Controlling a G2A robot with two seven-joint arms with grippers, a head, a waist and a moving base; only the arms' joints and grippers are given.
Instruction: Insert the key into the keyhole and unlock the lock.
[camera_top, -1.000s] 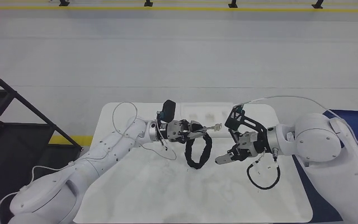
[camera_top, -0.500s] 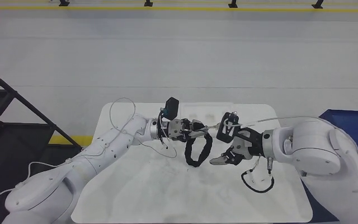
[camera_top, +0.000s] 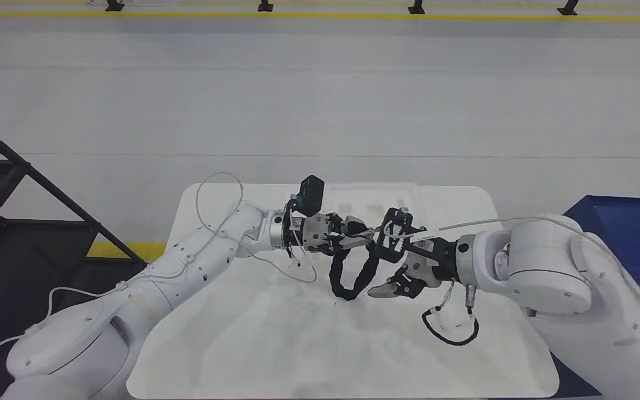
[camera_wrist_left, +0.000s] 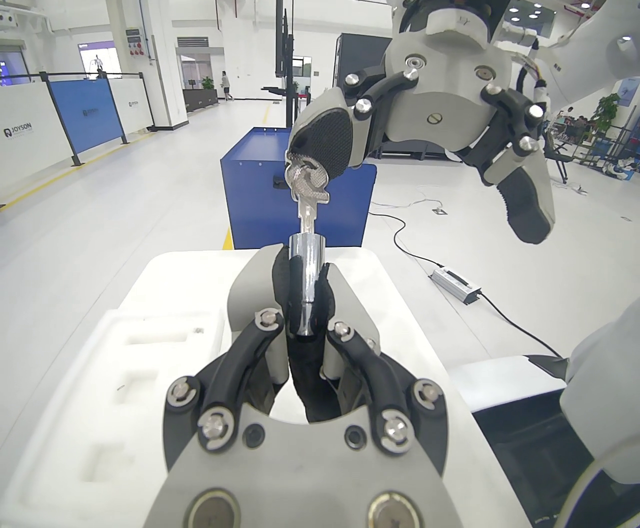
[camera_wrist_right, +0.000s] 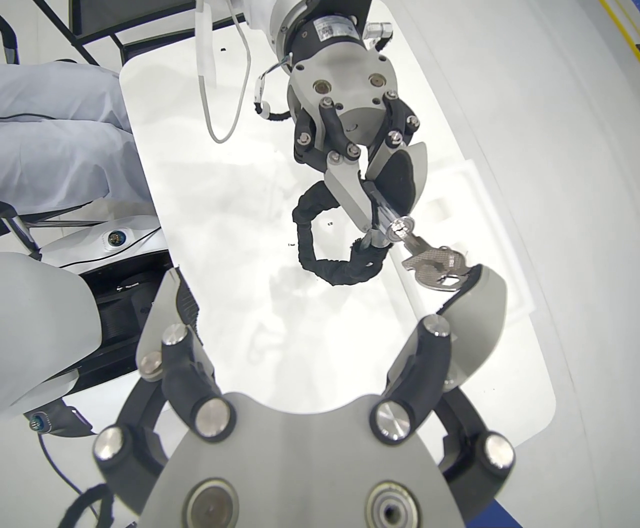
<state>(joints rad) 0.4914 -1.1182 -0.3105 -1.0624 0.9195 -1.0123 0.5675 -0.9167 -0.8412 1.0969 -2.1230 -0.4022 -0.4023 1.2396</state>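
Observation:
My left gripper (camera_wrist_left: 300, 280) is shut on the chrome cylinder of the lock (camera_wrist_left: 306, 285), held above the table. The lock's black cable loop (camera_top: 352, 270) hangs below it. The key (camera_wrist_left: 306, 186) sticks out of the keyhole at the cylinder's end, also seen as key (camera_wrist_right: 434, 264) in the right wrist view. My right gripper (camera_wrist_right: 325, 295) is open around the key's head, and one of its pads (camera_wrist_left: 322, 140) touches the head while the other stands well apart. From above, the right gripper (camera_top: 390, 258) meets the left gripper (camera_top: 345, 232) over mid-table.
A white foam tray (camera_wrist_left: 125, 350) with cut-out pockets lies on the white table (camera_top: 250, 340) behind the grippers. A blue cabinet (camera_top: 610, 220) stands beside the table's right edge. A thin black cable (camera_top: 450, 325) dangles from the right arm.
The right arm has moved left toward the lock, bringing its open gripper up to the key's head. The left gripper has held the lock almost still.

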